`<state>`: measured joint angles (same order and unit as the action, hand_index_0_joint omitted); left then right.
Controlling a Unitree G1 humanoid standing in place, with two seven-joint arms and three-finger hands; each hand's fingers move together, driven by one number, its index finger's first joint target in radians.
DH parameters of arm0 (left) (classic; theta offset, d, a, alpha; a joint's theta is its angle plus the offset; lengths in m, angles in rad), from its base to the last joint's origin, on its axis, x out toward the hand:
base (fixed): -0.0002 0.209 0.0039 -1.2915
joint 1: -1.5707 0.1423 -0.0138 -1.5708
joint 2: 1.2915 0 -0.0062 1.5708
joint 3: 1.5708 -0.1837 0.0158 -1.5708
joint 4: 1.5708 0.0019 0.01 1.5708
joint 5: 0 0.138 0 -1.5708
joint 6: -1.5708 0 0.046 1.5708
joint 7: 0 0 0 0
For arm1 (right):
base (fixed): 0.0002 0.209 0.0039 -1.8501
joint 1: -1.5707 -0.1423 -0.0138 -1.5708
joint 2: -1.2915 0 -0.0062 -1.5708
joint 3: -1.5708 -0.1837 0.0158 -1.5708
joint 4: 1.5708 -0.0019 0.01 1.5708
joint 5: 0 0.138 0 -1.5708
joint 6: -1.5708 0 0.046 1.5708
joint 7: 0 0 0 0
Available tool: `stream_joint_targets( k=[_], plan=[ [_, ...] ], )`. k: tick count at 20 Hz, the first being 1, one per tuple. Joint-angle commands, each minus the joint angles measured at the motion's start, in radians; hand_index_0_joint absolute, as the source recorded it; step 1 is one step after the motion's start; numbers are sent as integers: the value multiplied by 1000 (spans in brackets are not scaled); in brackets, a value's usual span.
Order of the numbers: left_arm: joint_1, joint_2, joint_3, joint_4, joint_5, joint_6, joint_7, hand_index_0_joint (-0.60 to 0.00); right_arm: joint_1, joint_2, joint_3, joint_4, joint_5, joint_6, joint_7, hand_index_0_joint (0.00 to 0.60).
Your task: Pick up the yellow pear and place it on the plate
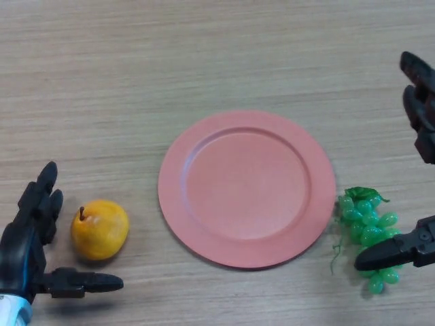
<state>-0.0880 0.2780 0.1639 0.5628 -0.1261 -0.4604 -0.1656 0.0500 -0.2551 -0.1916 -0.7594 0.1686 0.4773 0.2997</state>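
A round, salmon-pink plate with a raised rim lies flat in the middle of the pale wood-grain table, and nothing rests on it. Just beside its right edge sits a small bunch of green plastic grapes with a leaf and a curling stem; the bunch is the only other thing near the plate. The small yellow-orange pear, with a short brown stem, lies on the table left of the plate, apart from it, with bare table between them. The left hand brackets the pear, fingers straight on its left and thumb stretched out below it, spread wide and holding nothing. The right hand shows at the right edge, fingers spread wide, its thumb high above the grapes without gripping them. No writing or labels can be read.
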Motion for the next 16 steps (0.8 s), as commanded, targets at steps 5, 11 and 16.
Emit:
stream_joint_targets(
  k=[5,11,16],
  plan=[
    [-121,67,-24,159,119,-340,92,-351,-6,-12,-86,-91,45,-139,-20,0],
    [-124,81,-20,211,87,-343,67,-600,2,-13,-127,-146,56,-91,-10,0],
    [-75,90,14,104,26,-344,69,-600,14,-4,-108,-156,32,-92,-11,199]
  ],
)
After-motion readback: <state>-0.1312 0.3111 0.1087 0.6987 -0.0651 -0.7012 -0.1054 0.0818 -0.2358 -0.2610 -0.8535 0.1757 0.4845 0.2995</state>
